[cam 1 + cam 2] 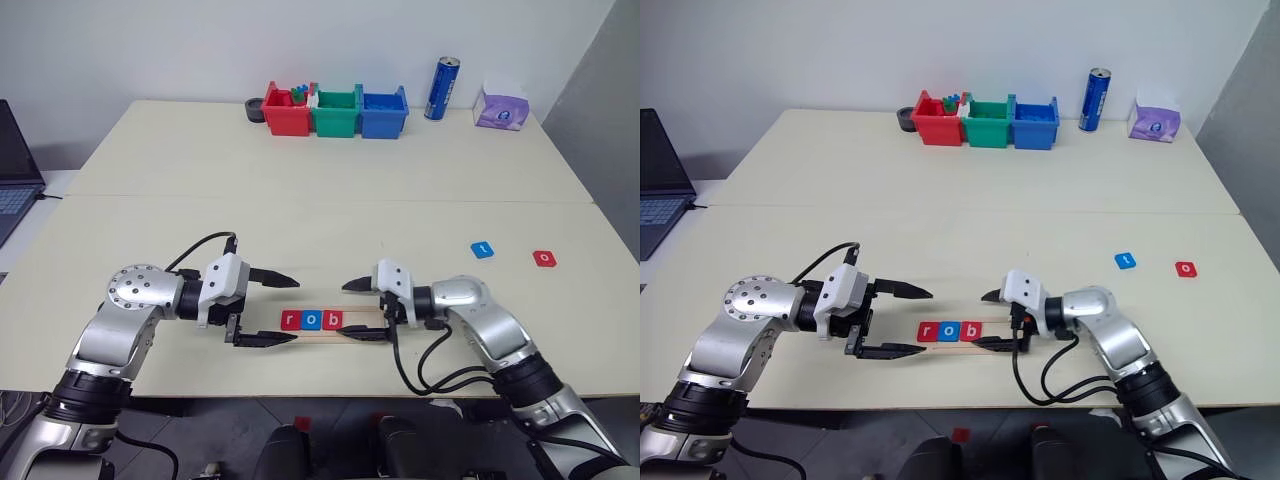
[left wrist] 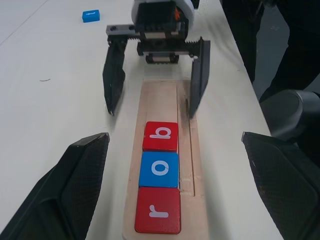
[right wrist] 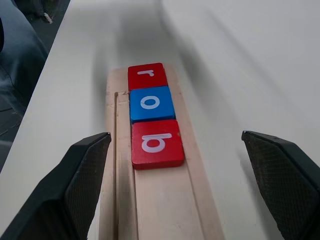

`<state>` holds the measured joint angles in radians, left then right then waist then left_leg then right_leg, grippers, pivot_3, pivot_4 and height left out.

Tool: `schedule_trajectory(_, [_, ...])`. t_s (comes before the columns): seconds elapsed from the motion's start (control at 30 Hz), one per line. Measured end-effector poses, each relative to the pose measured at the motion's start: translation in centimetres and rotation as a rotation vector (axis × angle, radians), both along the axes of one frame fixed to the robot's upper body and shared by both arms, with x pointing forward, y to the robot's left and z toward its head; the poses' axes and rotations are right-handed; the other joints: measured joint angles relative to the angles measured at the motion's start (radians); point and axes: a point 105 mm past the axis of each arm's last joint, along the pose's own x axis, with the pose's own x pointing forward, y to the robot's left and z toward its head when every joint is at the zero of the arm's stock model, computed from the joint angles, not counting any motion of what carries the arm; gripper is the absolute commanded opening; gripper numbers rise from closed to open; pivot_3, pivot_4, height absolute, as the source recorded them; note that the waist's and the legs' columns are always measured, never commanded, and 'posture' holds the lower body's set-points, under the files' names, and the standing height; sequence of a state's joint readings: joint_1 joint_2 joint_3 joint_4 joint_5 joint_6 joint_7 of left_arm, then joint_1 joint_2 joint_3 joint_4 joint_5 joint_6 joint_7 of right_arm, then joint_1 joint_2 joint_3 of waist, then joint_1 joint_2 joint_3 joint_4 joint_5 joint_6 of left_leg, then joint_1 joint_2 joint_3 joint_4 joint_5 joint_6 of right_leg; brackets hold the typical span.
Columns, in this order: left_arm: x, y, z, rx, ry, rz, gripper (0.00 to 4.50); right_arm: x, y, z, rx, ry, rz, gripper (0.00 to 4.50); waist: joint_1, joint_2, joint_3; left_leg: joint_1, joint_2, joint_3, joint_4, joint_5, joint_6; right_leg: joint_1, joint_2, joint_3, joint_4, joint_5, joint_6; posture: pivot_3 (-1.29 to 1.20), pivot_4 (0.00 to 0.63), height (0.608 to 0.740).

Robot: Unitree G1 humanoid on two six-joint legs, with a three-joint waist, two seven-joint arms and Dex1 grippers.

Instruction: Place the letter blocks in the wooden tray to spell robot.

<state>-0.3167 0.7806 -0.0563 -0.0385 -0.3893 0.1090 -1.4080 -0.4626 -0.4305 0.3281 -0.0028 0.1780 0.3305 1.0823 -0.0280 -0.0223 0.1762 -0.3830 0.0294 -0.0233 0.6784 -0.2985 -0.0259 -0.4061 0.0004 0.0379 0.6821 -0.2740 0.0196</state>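
The wooden tray (image 1: 358,327) lies near the table's front edge, between my two grippers. Three letter blocks sit in a row at its left end: a red r (image 1: 290,320), a blue o (image 1: 311,320) and a red b (image 1: 332,320). The tray's right part (image 3: 160,200) is bare. My left gripper (image 1: 296,311) stands open just left of the tray, holding nothing. My right gripper (image 1: 345,312) is open astride the tray's right part, its fingers either side of the wood, and is empty. A blue t (image 1: 483,250) and a red o (image 1: 544,258) lie loose to the far right.
Red (image 1: 286,112), green (image 1: 335,114) and blue (image 1: 383,114) plastic bins stand in a row at the back. A blue can (image 1: 441,88) and a purple tissue pack (image 1: 501,106) are at the back right. A laptop (image 1: 15,175) sits at the left edge.
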Motion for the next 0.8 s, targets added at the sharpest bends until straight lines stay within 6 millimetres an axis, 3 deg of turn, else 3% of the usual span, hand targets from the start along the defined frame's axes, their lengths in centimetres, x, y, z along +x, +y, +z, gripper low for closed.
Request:
schedule_trajectory(0.33, [0.2, -0.4, -0.2, 0.003, -0.003, -0.013, 4.5, -0.5, -0.6, -0.8, -0.013, 0.0, -0.011, 0.15, 0.0, 0.0, 0.0, 0.0, 0.0, 0.0, 0.0, 0.0, 0.0, 0.0, 0.0, 0.0, 0.0, 0.0, 0.0, 0.0, 0.15, 0.74])
schedule_trajectory(0.6, [-0.3, -0.4, -0.7, 0.003, 0.014, -0.017, 4.5, -1.1, -0.9, -2.4, -0.061, -0.014, 0.002, 0.03, 0.0, 0.0, 0.0, 0.0, 0.0, 0.0, 0.0, 0.0, 0.0, 0.0, 0.0, 0.0, 0.0, 0.0, 0.0, 0.0, 0.15, 0.74])
schedule_trajectory(0.8, [-0.5, -0.4, -0.9, 0.002, 0.018, -0.016, 4.5, -1.5, -0.1, -2.9, -0.067, -0.009, 0.025, 0.03, 0.0, 0.0, 0.0, 0.0, 0.0, 0.0, 0.0, 0.0, 0.0, 0.0, 0.0, 0.0, 0.0, 0.0, 0.0, 0.0, 0.15, 0.74])
